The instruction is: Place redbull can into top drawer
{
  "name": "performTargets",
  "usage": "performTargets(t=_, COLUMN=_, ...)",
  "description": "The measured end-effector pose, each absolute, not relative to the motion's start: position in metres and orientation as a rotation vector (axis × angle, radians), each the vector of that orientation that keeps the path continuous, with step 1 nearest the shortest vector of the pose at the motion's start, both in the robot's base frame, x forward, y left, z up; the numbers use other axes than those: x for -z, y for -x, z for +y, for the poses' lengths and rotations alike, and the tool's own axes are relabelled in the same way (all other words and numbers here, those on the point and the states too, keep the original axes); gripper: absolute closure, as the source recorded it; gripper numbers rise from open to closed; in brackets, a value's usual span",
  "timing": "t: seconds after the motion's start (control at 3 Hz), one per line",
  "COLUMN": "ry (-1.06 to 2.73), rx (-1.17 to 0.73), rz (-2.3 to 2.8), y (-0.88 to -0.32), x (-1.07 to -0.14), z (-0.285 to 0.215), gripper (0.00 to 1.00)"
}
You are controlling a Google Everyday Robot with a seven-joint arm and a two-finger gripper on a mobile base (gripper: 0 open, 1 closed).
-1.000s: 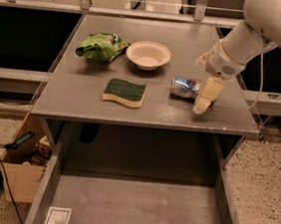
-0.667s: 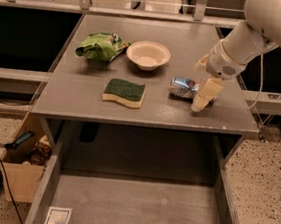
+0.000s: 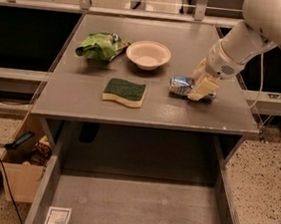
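The redbull can (image 3: pixel 181 85), silver and blue, lies on its side on the grey table top (image 3: pixel 145 109), right of centre. My gripper (image 3: pixel 197 86) has come down over the can's right part, one cream finger (image 3: pixel 201 88) in front of it and the other behind. The fingers are closing on the can, which rests on the table. The top drawer (image 3: pixel 136 203) is pulled out below the table's front edge. Its grey bottom holds only a white label sticker (image 3: pixel 57 218) at the front left corner.
A green wrinkled snack bag (image 3: pixel 99 45), a cream bowl (image 3: pixel 148 54) and a green and yellow sponge (image 3: pixel 125 92) lie on the table left of the can. A tan cardboard box (image 3: pixel 21 171) with tools stands on the floor at left. My white arm (image 3: pixel 270 22) reaches in from the upper right.
My gripper has moved a little left and away from the table's front, and its fingers have begun to close on the can. The can and the other things have not moved.
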State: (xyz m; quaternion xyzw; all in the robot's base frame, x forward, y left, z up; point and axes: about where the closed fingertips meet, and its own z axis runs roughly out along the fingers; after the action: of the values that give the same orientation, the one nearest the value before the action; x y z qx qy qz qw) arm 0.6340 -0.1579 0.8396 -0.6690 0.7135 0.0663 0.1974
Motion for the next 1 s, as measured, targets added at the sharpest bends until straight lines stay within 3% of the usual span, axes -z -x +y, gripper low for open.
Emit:
performTargets(t=0.33, ry=1.873, rx=-0.186, rz=1.997, y=-0.6340, x=-0.8395, z=-0.1579, gripper=0.95)
performTargets(t=1.0, ry=1.863, rx=-0.180, rz=2.003, y=-0.6309, x=-0.8409, z=-0.1615, gripper=1.00)
